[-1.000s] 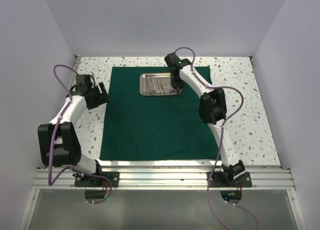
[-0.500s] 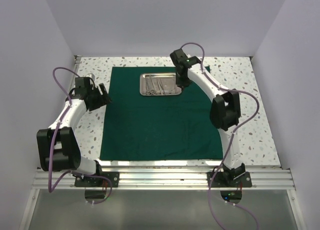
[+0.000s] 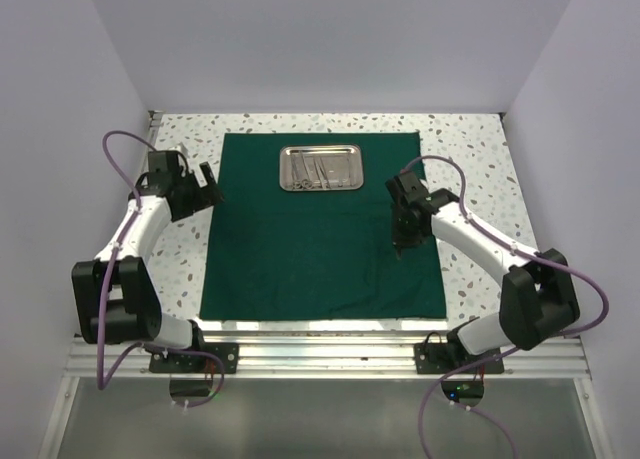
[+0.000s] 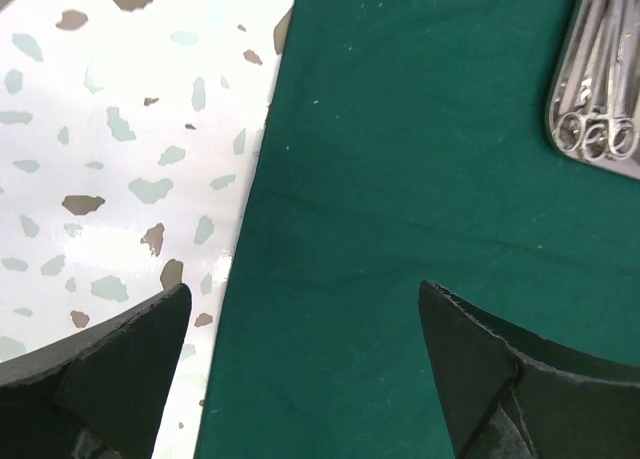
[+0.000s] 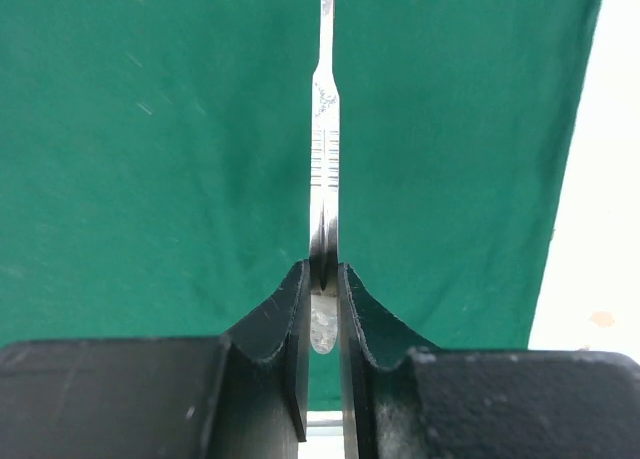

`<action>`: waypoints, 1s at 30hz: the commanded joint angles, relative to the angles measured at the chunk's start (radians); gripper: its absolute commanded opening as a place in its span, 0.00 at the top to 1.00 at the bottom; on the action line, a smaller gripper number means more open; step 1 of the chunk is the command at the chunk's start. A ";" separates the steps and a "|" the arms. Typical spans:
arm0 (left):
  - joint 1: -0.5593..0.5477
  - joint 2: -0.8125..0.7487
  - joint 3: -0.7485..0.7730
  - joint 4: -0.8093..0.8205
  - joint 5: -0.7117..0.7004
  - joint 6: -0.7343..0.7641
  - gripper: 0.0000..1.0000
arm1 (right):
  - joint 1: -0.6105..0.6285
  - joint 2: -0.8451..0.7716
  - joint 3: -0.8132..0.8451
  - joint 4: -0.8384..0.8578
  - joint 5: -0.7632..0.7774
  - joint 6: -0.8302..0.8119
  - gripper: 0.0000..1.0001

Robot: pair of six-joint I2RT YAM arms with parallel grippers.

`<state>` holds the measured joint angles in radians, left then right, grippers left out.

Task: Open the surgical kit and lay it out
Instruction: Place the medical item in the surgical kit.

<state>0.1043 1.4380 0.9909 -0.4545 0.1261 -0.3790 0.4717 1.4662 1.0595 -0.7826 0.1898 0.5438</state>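
We're clamping the right gripper (image 5: pixel 322 279) on one slim silver instrument (image 5: pixel 324 149), holding it over the right part of the dark green drape (image 3: pixel 310 239), near the cloth's right edge. We're hanging the left gripper (image 4: pixel 305 319) with jaws spread wide and nothing between them, straddling the drape's left edge above the worktop (image 3: pixel 480 179). The drape is lying flat mid-worktop, with the steel tray (image 3: pixel 287 169) sitting on it near its far edge and the other instruments (image 3: pixel 318 171) lying inside.

Edge of green cloth (image 4: pixel 400 179) on speckled table (image 4: pixel 120 129), tray (image 4: pixel 556 109) corner with instruments (image 4: pixel 598 134), pincer (image 4: pixel 303 289) spread wide
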 commanded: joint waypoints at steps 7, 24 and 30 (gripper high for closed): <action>0.009 -0.209 0.017 0.023 0.053 -0.059 0.00 | 0.015 -0.081 -0.236 0.183 -0.066 0.061 1.00; 0.024 -0.350 -0.156 0.221 0.292 -0.127 0.00 | 0.015 0.017 0.279 0.008 -0.101 -0.048 0.06; 0.021 -0.222 -0.190 0.323 0.410 -0.160 0.00 | 0.015 0.394 0.771 -0.092 -0.086 -0.126 0.08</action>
<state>0.1230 1.1629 0.7982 -0.2119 0.4915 -0.5293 0.4843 1.7111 1.6714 -0.8143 0.1120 0.4862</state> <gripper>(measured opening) 0.994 0.927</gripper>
